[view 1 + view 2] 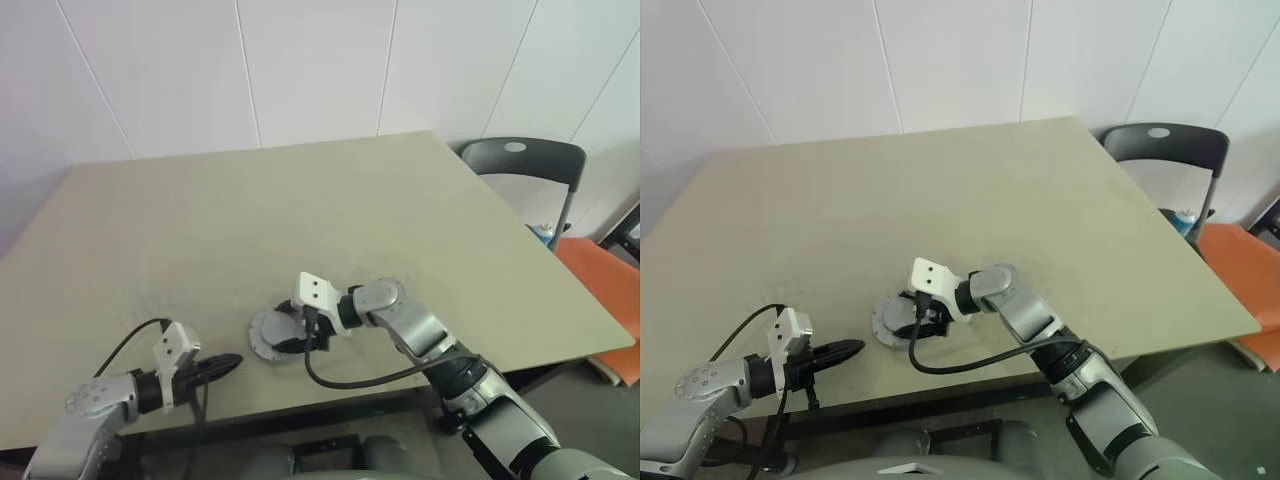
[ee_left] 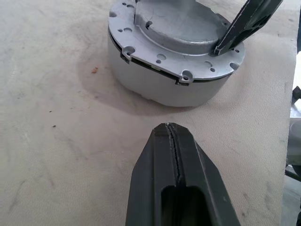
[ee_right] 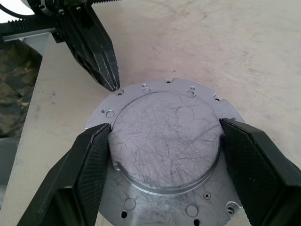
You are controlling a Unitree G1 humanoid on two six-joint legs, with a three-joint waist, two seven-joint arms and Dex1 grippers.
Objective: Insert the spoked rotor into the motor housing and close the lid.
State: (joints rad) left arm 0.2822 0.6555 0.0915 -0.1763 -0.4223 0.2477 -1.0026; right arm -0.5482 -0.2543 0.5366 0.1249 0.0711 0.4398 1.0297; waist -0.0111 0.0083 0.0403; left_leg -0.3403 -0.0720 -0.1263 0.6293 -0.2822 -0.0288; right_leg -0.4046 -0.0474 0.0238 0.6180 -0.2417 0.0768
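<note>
With its wide-spread fingers gripping the raised boss of the flat grey notched-edge metal lid [image 3: 164,155] atop the pale cylindrical motor housing [image 2: 164,87], the right gripper [image 3: 164,165] should press evenly, aligning notches, while the left gripper [image 2: 175,155] waits pinched empty nearby.

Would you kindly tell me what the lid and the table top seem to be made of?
The lid: bare grey metal, probably cast or machined aluminium, going by its dull sheen, fine scratches on the raised centre and drilled holes round the notched flange. The table top: a matte beige surface, likely laminate or coated board; faint scuffs and stains show, but the look leaves it open.
</note>
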